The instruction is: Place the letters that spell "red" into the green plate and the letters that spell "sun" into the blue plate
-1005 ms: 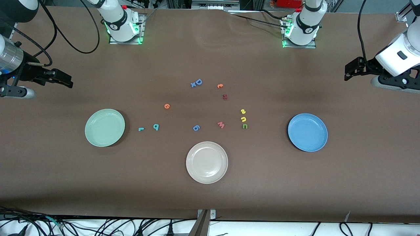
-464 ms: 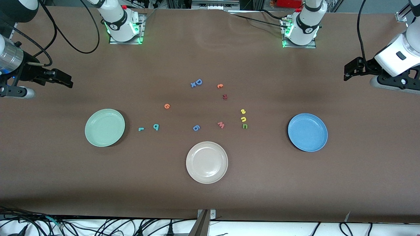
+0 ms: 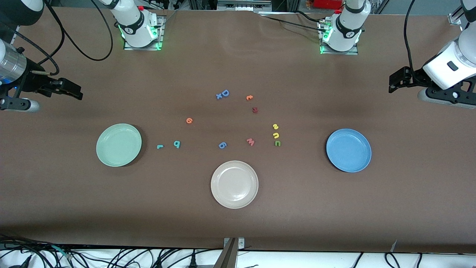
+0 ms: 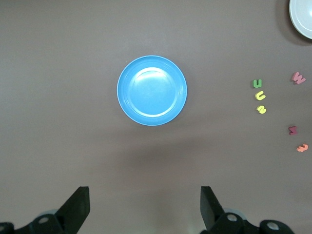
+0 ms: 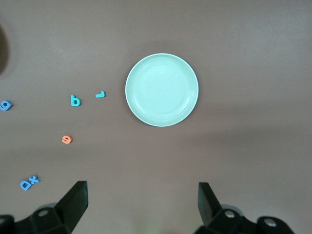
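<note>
Finding the teal "r" (image 3: 160,146) and teal "b" (image 3: 177,144) lying side by side on the table (image 3: 238,230), near the green plate (image 3: 119,144) toward the right arm's end, with the orange "e" (image 3: 189,120) farther from the front camera. Finding the yellow "s" (image 3: 275,126), yellow "u" (image 3: 276,135) and green "n" (image 3: 277,143) lined up in a short column, well apart from the blue plate (image 3: 349,150) toward the left arm's end. Not yet grasping anything: both plates lying bare.

Hovering the right gripper (image 3: 76,92) and the left gripper (image 3: 394,82) high over their own ends of the table, jaws spread wide and holding nothing.

Judging the step as a first reach. Probably going well by sending each gripper to its nearer set, descending straight over one letter, closing across its thin strokes, and avoiding the pink "w" (image 3: 250,142) and the blue round letter (image 3: 222,145). Taking care with the tight column, since neighbours risk being nudged.
</note>
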{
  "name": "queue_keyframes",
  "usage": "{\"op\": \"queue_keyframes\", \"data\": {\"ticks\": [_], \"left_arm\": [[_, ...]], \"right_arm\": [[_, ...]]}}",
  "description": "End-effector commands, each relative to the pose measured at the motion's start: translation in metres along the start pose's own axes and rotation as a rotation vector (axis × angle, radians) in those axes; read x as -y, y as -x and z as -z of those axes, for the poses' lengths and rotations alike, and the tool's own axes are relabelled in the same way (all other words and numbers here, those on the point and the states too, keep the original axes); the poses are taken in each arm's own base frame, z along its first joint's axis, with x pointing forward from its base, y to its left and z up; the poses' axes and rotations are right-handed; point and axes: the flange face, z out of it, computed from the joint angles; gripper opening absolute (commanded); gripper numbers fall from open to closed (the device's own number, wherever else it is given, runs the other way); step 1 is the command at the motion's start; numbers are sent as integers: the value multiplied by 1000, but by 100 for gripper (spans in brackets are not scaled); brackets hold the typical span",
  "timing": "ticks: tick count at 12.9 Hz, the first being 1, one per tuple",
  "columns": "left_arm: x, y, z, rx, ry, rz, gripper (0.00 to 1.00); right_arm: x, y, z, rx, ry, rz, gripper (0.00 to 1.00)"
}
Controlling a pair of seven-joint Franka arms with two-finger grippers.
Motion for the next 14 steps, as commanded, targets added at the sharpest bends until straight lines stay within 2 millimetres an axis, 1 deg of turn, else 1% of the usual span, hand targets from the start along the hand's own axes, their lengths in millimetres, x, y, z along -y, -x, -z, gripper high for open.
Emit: {"op": "queue_keyframes", "data": {"ticks": [1, 4, 5, 8, 9, 10, 12, 13, 14], "left_arm": [[0, -2, 6, -6, -1, -6, 100], [-5, -4, 4, -8, 3, -13, 100], [-6, -9, 0, -12, 4, -15, 100], [-15, -15, -6, -18, 70, -23, 100], [-29, -16, -9, -13, 77, -47, 100], [-41, -22, -15, -5, 77, -70, 100], [-49, -27, -18, -12, 77, -83, 100], [-52, -31, -24, -8, 80, -87, 100], [-59, -39, -37, 9, 84, -101, 100]], "right_arm": [[-2, 1, 3, 6, 1, 14, 100], [-2, 1, 3, 6, 1, 16, 100], [-2, 1, 3, 6, 1, 14, 100], [-2, 1, 3, 6, 1, 14, 100], [-2, 1, 3, 6, 1, 14, 100], [-2, 1, 3, 6, 1, 16, 100], [-2, 1, 2, 8, 1, 16, 100], [-2, 1, 3, 6, 1, 14, 100], [-2, 1, 2, 8, 1, 14, 100]]}}
